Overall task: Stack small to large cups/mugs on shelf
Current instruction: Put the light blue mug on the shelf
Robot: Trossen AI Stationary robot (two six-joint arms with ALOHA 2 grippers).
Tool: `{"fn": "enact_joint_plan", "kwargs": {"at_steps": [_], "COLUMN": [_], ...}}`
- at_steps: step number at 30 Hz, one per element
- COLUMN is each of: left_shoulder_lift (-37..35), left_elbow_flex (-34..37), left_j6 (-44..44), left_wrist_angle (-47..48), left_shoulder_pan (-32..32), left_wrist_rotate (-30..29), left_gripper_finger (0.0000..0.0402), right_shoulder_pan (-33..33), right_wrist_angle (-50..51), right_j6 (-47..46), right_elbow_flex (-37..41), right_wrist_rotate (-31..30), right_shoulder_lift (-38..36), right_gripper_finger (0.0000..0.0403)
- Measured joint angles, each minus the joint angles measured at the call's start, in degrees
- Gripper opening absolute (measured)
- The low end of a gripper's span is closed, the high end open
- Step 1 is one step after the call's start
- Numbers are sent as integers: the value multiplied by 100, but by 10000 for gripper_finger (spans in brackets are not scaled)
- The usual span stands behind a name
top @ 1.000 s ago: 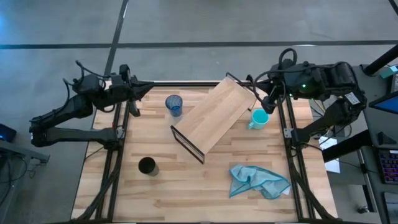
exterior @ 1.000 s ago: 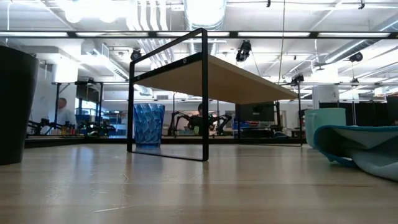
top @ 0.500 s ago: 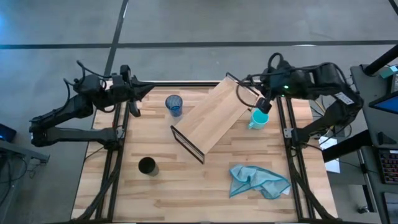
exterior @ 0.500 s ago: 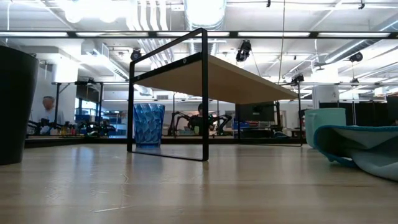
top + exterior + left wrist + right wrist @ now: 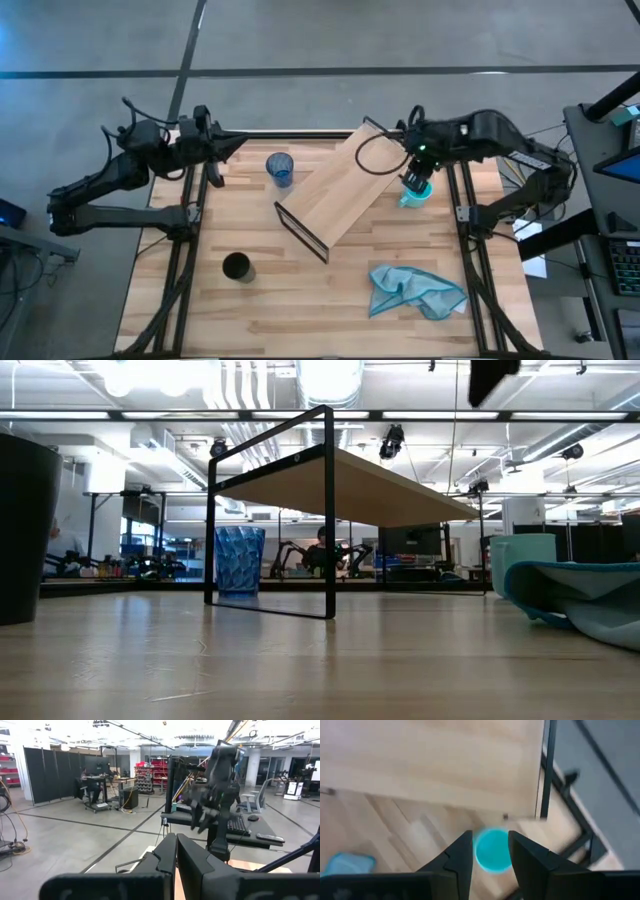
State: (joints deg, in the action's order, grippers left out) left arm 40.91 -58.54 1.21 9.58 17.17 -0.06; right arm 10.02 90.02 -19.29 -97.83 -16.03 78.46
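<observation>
The teal mug (image 5: 413, 193) stands on the tabletop at the far right, beside the shelf's right end; it also shows in the low view (image 5: 520, 562). My right gripper (image 5: 417, 176) is above it, pointing down and open. In the right wrist view its fingers (image 5: 462, 854) stand on either side of the mug (image 5: 493, 850) without touching it. The dark-blue tumbler (image 5: 279, 167) stands at the far left, and the black cup (image 5: 237, 266) at the near left. The light-wood shelf (image 5: 345, 185) stands slantwise mid-table on its black wire ends. My left gripper (image 5: 228, 143) waits shut at the far left edge.
A crumpled teal cloth (image 5: 415, 290) lies near the table's right front. Black frame rails (image 5: 470, 250) run along both table sides. The shelf's wire end (image 5: 270, 510) stands close in the low view, the black cup (image 5: 25, 525) at its left.
My right gripper has come down, and now hangs over the teal mug. Part of its arm has come into the top of the low view. The cups, shelf and cloth have stayed put.
</observation>
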Motion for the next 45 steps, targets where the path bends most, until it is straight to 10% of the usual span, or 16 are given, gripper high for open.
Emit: {"fn": "enact_joint_plan", "kwargs": {"at_steps": [13, 45], "left_shoulder_lift": [76, 236], "left_elbow_flex": [0, 7], "left_j6": [-3, 13], "left_wrist_angle": [44, 32], "left_shoulder_pan": [-1, -2], "left_wrist_rotate": [0, 5], "left_gripper_finger": [0, 0], "right_shoulder_pan": [365, 367], "right_wrist_angle": [-8, -1822], "right_j6": [-920, 800], "right_elbow_flex": [2338, 4332], "right_wrist_rotate": [702, 682], "right_shoulder_lift": [-341, -337], "right_gripper_finger": [119, 118]}}
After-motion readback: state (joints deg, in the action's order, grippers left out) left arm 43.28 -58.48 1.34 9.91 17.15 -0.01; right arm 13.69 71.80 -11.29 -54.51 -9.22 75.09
